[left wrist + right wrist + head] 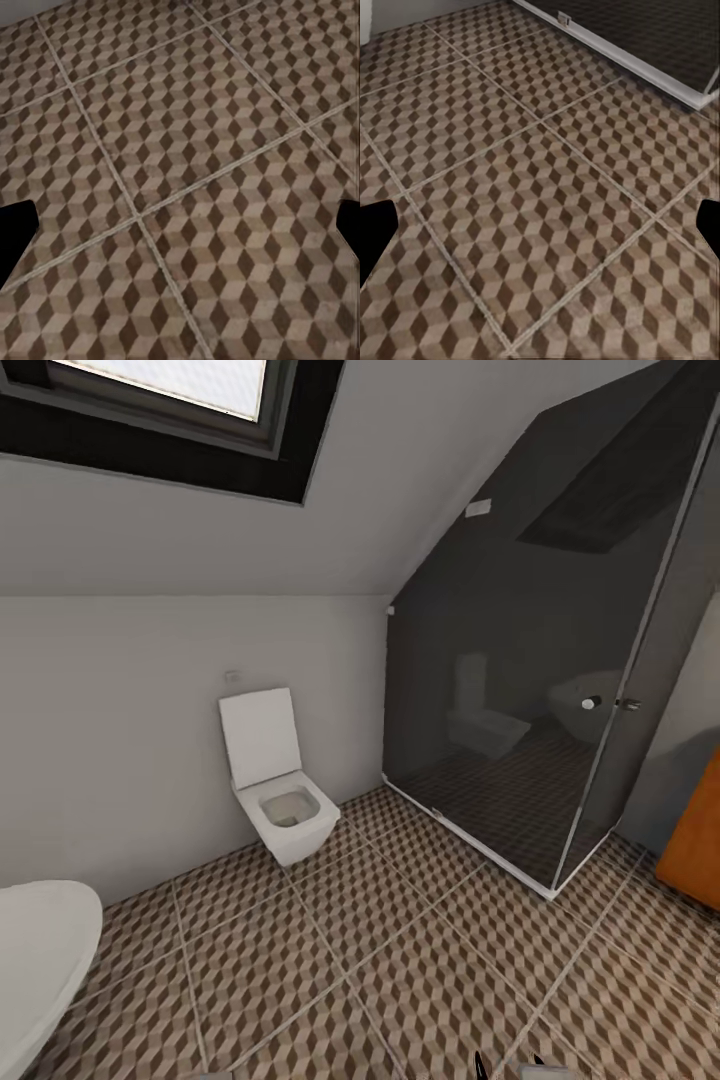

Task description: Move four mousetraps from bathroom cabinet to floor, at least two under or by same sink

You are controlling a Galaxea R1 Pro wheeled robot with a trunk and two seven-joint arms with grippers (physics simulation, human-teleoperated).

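Mousetraps: none to be seen from where the robot is looking; none lying on the tiles ahead.

Cabinet (pixel 695 835): an orange-brown slab is showing at the right edge of the head view, beyond the shower corner; probably the chest holding the traps, though too little is in frame to be sure.

Bathroom floor (pixel 400 950): cube-patterned tiles are spreading bare across the room.

Left gripper (pixel 180 240): hanging over bare tile, dark fingertips standing wide apart at either edge of its wrist view, nothing between them.

Right gripper (pixel 540 232): likewise spread and carrying nothing, over tile near the white shower sill (pixel 622 56).

Surroundings: wall-hung toilet (pixel 280 800) with lid raised; dark glass shower enclosure (pixel 520 690); a white rounded fixture (pixel 40 950) at lower left, possibly the sink; skylight (pixel 180 390) above.

Step in hand, by judgement: the robot is travelling, the fetch not yet begun. Next move is calling for a turn rightward to face the cabinet and approach its drawer fronts.
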